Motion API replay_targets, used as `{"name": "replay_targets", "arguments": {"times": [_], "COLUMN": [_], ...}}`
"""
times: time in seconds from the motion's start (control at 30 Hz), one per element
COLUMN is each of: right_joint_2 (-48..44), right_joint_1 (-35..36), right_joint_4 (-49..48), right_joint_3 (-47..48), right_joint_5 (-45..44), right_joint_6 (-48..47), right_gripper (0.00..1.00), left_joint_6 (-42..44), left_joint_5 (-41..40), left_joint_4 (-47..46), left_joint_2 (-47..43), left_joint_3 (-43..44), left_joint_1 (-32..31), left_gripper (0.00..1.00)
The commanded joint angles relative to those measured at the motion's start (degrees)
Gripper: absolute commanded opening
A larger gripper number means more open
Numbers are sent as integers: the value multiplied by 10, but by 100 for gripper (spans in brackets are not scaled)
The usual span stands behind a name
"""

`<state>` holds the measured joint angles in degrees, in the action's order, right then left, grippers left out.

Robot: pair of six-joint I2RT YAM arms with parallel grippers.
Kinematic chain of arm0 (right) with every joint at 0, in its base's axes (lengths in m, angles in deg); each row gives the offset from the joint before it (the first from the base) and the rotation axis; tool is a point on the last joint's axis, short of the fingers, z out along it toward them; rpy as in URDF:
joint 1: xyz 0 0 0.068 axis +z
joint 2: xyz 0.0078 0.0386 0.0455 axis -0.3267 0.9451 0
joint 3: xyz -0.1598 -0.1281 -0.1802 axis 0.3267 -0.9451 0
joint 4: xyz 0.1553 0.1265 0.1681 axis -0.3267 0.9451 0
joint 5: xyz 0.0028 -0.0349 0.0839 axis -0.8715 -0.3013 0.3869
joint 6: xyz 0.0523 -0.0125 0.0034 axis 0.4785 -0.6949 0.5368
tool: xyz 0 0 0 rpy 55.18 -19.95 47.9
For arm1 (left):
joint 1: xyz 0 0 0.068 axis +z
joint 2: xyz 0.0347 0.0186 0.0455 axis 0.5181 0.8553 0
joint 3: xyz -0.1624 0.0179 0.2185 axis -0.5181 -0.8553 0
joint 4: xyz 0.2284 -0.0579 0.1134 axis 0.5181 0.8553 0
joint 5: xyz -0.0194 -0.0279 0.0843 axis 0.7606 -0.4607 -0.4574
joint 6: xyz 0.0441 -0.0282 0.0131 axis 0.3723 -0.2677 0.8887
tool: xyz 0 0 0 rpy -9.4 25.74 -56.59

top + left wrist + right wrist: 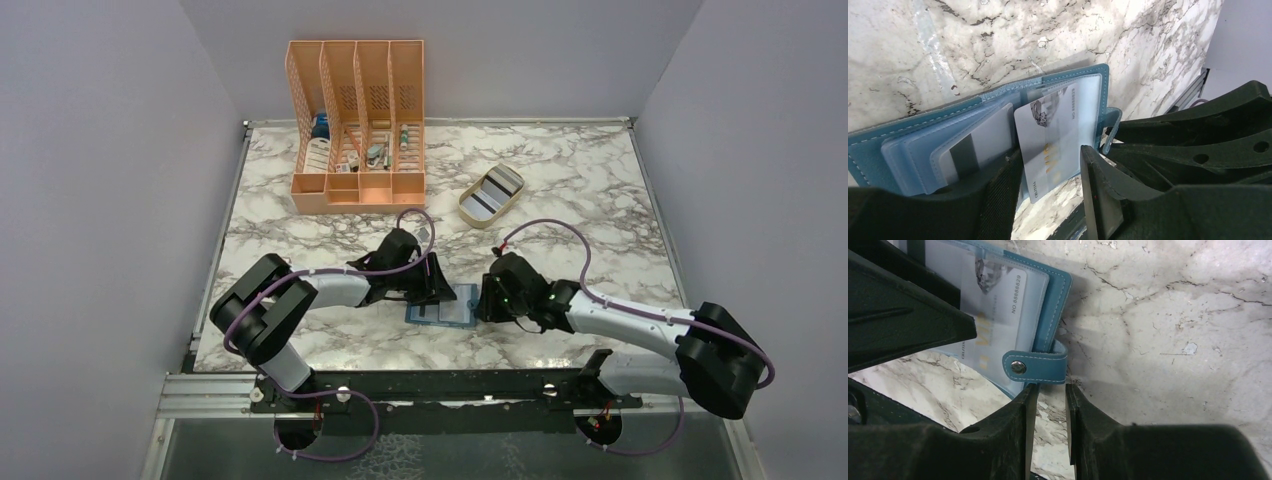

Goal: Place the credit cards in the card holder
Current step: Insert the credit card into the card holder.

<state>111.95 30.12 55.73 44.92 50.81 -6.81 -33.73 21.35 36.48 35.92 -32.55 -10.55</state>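
Inspecting the centre of the counter (560, 180), we find the teal card holder (440, 312) lying open and flat between the two arms, its clear sleeves facing up.

The grey card (1058, 120) sits in the outermost clear sleeve (1088, 100), next to the cover edge. Its far end is under the plastic, and its near end lies within the holder's edge. We judge the insertion incomplete: the card needs one more push sideways, toward the cover edge.

The left pincer (1050, 152) stands with its fingers apart, one on each long side of the card's near end. This straddling position keeps the card in line with the sleeve. The pictures do not show whether either finger (1098, 180) touches the card.

The right pincer (1048, 387) is nearly together, with a narrow gap in which we see only marble. Its tips sit just beside the snap strap (1035, 367) at the holder's outer edge. We judge that this braces the holder against sliding as the card is pushed in. No clamping of the strap is visible.

Further striped cards (497, 188) wait in the beige oval tray (468, 209), well apart from the holder.
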Motion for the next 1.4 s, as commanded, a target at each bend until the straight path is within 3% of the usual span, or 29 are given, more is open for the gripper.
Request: {"name": "replay_targets", "arguments": {"times": [0.0, 0.53, 1.0, 1.23, 1.37], "right_joint_2": [-4, 31, 80, 95, 74], "right_joint_1": [2, -1, -1, -1, -1], "right_joint_4": [-2, -41, -105, -117, -93], "right_joint_3": [30, 43, 15, 8, 14], "right_joint_5": [-21, -32, -1, 4, -15], "right_joint_6": [-5, 3, 7, 2, -3], "right_gripper": [28, 40, 32, 31, 31], "left_joint_6": [10, 5, 38, 36, 30], "left_joint_5": [-19, -9, 12, 13, -11], "left_joint_4": [18, -6, -27, -36, -28], "left_joint_2": [1, 12, 47, 54, 39], "left_joint_3": [8, 2, 35, 46, 36], "left_joint_1": [-3, -4, -16, -35, -35], "left_gripper": [49, 47, 29, 29, 35]}}
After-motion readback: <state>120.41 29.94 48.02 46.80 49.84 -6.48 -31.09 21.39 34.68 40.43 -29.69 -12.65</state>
